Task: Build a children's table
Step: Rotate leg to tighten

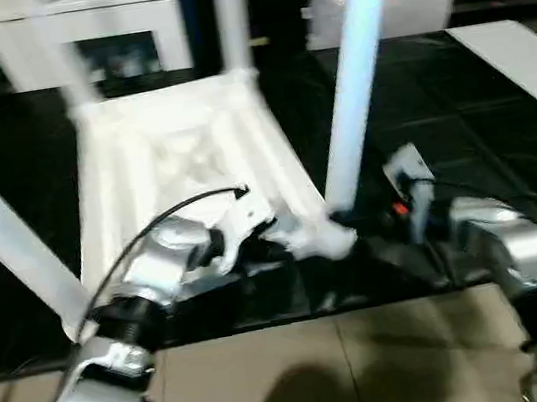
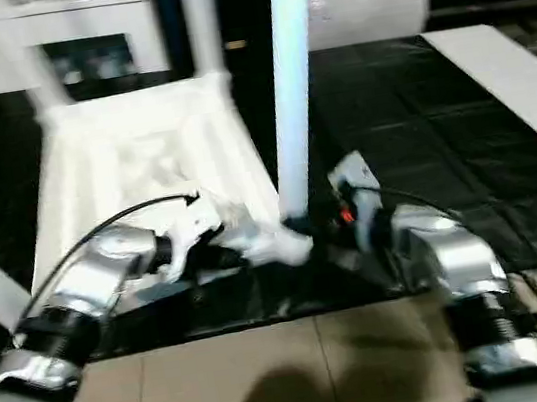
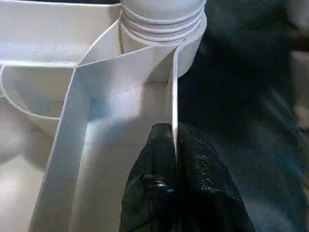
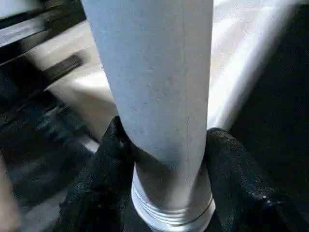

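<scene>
The white children's table [image 1: 177, 164] lies upside down on a dark surface, ribbed underside up. Its tapered round legs rise from the corner sockets; the near-right leg [image 1: 351, 77] stands tilted, apparently not fully seated, threads showing at its base.

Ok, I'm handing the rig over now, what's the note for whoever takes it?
Left end effector: shut on the table top's side wall, near the corner socket.
Right end effector: shut on the leg, low, just above its threaded end.
Table top lies upside down on the dark mat; three other legs stand in their sockets.
Left: whether this last leg is fully seated is unclear; check, then flip the table.
</scene>
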You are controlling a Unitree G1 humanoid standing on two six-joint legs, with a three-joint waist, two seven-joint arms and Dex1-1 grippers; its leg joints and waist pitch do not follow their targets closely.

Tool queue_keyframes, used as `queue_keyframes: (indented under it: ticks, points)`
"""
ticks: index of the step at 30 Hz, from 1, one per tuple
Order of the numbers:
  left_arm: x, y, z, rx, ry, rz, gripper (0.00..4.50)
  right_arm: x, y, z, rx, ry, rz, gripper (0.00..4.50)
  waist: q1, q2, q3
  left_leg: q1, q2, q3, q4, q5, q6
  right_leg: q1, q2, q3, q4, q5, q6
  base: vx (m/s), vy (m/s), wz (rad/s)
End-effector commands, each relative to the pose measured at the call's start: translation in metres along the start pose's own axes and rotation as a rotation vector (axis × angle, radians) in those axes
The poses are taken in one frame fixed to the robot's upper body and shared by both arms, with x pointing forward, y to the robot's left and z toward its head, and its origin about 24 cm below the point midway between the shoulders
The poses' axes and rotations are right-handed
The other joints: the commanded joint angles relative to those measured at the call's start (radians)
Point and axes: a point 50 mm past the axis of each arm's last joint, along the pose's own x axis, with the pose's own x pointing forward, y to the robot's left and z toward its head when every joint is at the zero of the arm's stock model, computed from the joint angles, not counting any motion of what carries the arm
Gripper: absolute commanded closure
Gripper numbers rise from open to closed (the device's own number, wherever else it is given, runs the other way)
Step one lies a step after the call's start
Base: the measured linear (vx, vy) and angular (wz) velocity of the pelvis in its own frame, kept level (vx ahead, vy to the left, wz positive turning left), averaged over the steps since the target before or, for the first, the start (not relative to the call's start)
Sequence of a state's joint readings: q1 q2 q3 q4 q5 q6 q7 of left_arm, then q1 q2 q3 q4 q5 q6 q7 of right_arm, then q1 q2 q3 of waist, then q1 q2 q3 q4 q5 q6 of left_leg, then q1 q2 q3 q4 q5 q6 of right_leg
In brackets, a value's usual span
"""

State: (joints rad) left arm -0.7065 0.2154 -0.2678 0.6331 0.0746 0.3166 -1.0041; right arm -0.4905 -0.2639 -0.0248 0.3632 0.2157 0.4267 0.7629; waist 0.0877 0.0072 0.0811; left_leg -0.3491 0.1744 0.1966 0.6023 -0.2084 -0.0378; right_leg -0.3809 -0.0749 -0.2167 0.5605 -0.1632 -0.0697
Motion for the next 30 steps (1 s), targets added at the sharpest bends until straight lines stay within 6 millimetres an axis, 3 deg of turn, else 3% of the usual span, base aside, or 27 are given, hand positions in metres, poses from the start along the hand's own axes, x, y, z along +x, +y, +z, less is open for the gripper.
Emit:
queue_keyframes:
  ticks: [1, 2, 3, 6, 9, 11, 18, 19, 22, 25, 26, 27, 30]
  points:
    - [0.016, -0.012, 0.026, 0.0, -0.102, -0.041, 4.5, 0.014, 0.004, -0.006, 0.053, 0.038, -0.096, 2.57, 0.005, -0.007, -0.077, 0.002, 0.077, -0.055, -0.064, -0.134, 0.041, 0.064, -0.127, 0.08, -0.104, -0.395, 0.054, 0.0, 0.0, 0.0]
    - [0.019, -0.013, 0.029, -0.017, -0.117, -0.017, 4.5, 0.016, 0.005, -0.006, 0.076, 0.027, -0.119, 2.57, 0.004, -0.007, -0.076, 0.003, 0.074, -0.051, -0.064, -0.124, 0.053, 0.063, -0.126, 0.084, -0.104, -0.386, 0.054, 0.0, 0.0, 0.0]
    - [0.021, -0.014, 0.031, -0.016, -0.117, -0.004, 4.5, 0.018, 0.007, -0.005, 0.071, 0.016, -0.122, 2.23, 0.004, -0.006, -0.077, 0.003, 0.071, -0.05, -0.063, -0.119, 0.06, 0.062, -0.125, 0.085, -0.103, -0.378, 0.051, 0.0, 0.0, 0.0]
    - [0.026, -0.017, 0.034, -0.013, -0.11, 0.021, 4.5, 0.02, 0.01, -0.004, 0.071, -0.004, -0.125, 1.8, 0.007, -0.007, -0.08, 0.0, 0.082, -0.052, -0.065, -0.081, 0.087, 0.062, -0.127, 0.094, -0.086, -0.304, 0.025, 0.0, 0.0, 0.0]
    - [0.024, -0.016, 0.033, 0.011, -0.1, 0.027, 4.5, 0.017, 0.013, -0.003, 0.02, -0.008, -0.08, 1.6, 0.015, -0.004, -0.084, -0.001, 0.092, -0.054, -0.063, -0.025, 0.113, 0.06, -0.13, 0.103, -0.061, -0.178, -0.024, 0.0, 0.0, 0.0]
    - [0.022, -0.015, 0.031, 0.018, -0.094, 0.029, 4.5, 0.014, 0.011, -0.002, 0.015, -0.014, -0.079, 1.51, 0.018, -0.003, -0.082, 0.002, 0.094, -0.053, -0.063, -0.034, 0.116, 0.061, -0.133, 0.104, -0.062, -0.178, -0.037, 0.0, 0.0, 0.0]
    - [0.006, -0.01, 0.015, 0.132, -0.043, -0.058, 4.5, -0.017, -0.011, 0.007, -0.102, 0.005, 0.024, 0.91, 0.031, -0.002, -0.078, 0.004, 0.088, -0.05, -0.065, -0.094, 0.102, 0.065, -0.128, 0.101, -0.077, -0.265, 0.006, 0.0, 0.0, 0.0]
    - [0.005, -0.01, 0.014, 0.147, -0.041, -0.072, 4.5, -0.019, -0.012, 0.007, -0.112, 0.008, 0.035, 0.83, 0.035, 0.0, -0.078, 0.009, 0.091, -0.049, -0.066, -0.093, 0.099, 0.059, -0.129, 0.103, -0.076, -0.263, 0.005, 0.0, 0.0, 0.0]
    - [-0.001, -0.012, 0.008, 0.197, -0.012, -0.15, 4.5, -0.03, -0.014, 0.011, -0.143, 0.032, 0.143, 0.57, 0.044, 0.0, -0.08, 0.005, 0.09, -0.048, -0.064, -0.09, 0.106, 0.063, -0.128, 0.102, -0.073, -0.257, 0.003, 0.0, 0.0, 0.0]
    - [-0.006, -0.013, 0.003, 0.242, 0.02, -0.209, 4.5, -0.038, -0.012, 0.01, -0.18, 0.082, 0.241, 0.33, 0.055, 0.002, -0.083, 0.01, 0.1, -0.05, -0.063, -0.072, 0.105, 0.056, -0.13, 0.104, -0.066, -0.224, -0.019, 0.0, 0.0, 0.0]
    - [-0.006, -0.013, 0.003, 0.242, 0.02, -0.209, 4.5, -0.038, -0.012, 0.01, -0.18, 0.082, 0.241, 0.25, 0.059, 0.001, -0.083, 0.008, 0.098, -0.048, -0.063, -0.074, 0.107, 0.059, -0.13, 0.104, -0.064, -0.221, -0.025, 0.0, 0.0, 0.0]
    - [-0.012, -0.014, -0.002, 0.288, 0.064, -0.278, 4.5, -0.045, -0.01, 0.008, -0.205, 0.143, 0.363, 0.2, 0.061, -0.005, -0.086, 0.009, 0.098, -0.048, -0.063, -0.069, 0.107, 0.06, -0.131, 0.105, -0.063, -0.218, -0.026, 0.0, 0.0, 0.0]
    - [-0.017, -0.016, -0.006, 0.316, 0.1, -0.356, 4.5, -0.048, -0.008, 0.007, -0.242, 0.192, 0.441, 0.08, 0.072, -0.003, -0.086, 0.007, 0.1, -0.047, -0.061, -0.061, 0.118, 0.059, -0.131, 0.106, -0.058, -0.213, -0.022, 0.0, 0.0, 0.0]
